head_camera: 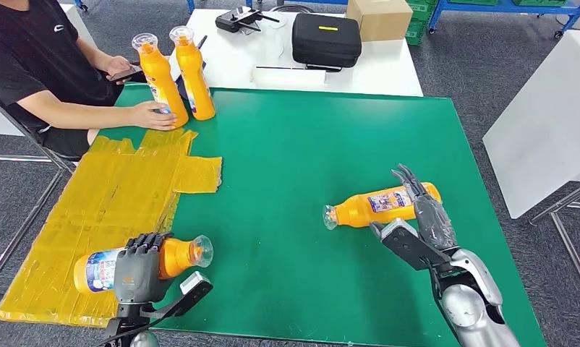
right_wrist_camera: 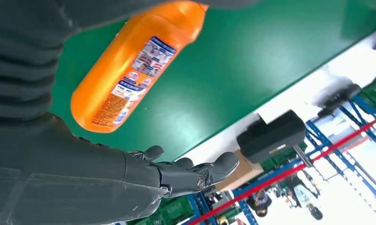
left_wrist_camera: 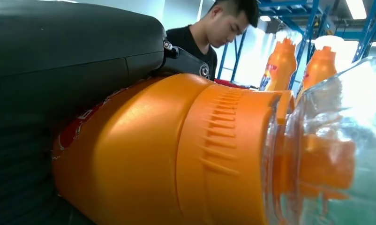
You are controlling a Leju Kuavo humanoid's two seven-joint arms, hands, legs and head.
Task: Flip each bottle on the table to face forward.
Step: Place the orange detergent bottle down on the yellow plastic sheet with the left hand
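**One bottle held above, one lying down and two standing on a green tabletop**

The left hand point(head_camera: 139, 264) grips an orange bottle point(head_camera: 128, 264) sideways in the air over the front left edge of the green tabletop point(head_camera: 301, 152), partly over a sheet of yellow tape point(head_camera: 106, 195); its clear cap points toward the tabletop's middle. In the left wrist view the same bottle's ribbed collar and clear cap sit just ahead of the hand's dark cover. The right hand point(head_camera: 421, 217) is released, its fingers point(head_camera: 410, 181) stretched out over the base end of a lying bottle point(head_camera: 381, 206), whose cap points left; whether the fingers touch it cannot be told. The right wrist view shows this bottle's label facing up, with open fingers beside it. Two more bottles point(head_camera: 175, 72) stand upright at the far left corner, where a seated person's hand point(head_camera: 153, 116) rests against one. Behind, a white table point(head_camera: 388, 69) carries a black case point(head_camera: 326, 40) and a cardboard box point(head_camera: 380, 18)
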